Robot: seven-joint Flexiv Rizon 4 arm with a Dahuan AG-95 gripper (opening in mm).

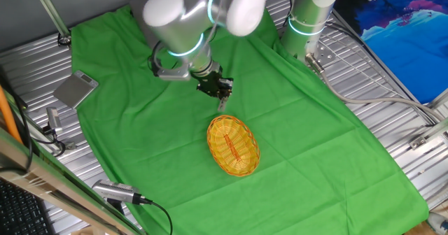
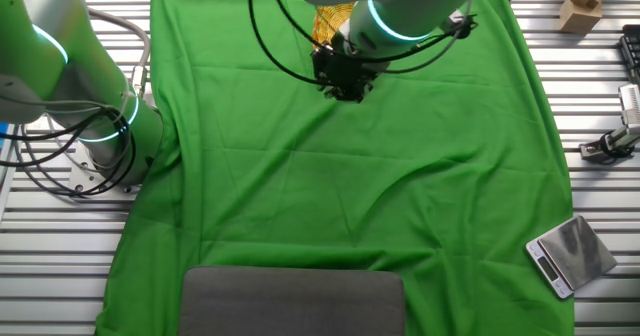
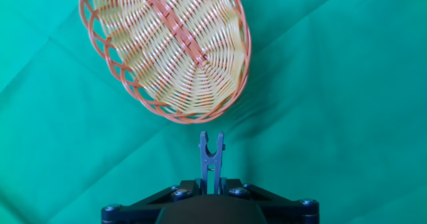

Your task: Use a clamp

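The arm [image 1: 203, 15] had rounded white and silver-grey housings, with glowing cyan rings at its joints. A black wrist block carried the gripper [image 1: 222, 95], also black. Black cables looped around the wrist. The hand view showed dark screws on the gripper's base [image 3: 210, 207].

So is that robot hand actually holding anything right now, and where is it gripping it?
Yes: the gripper holds the small clamp by its tail end, jaws shut on it, its forked tip pointing toward the wicker basket.
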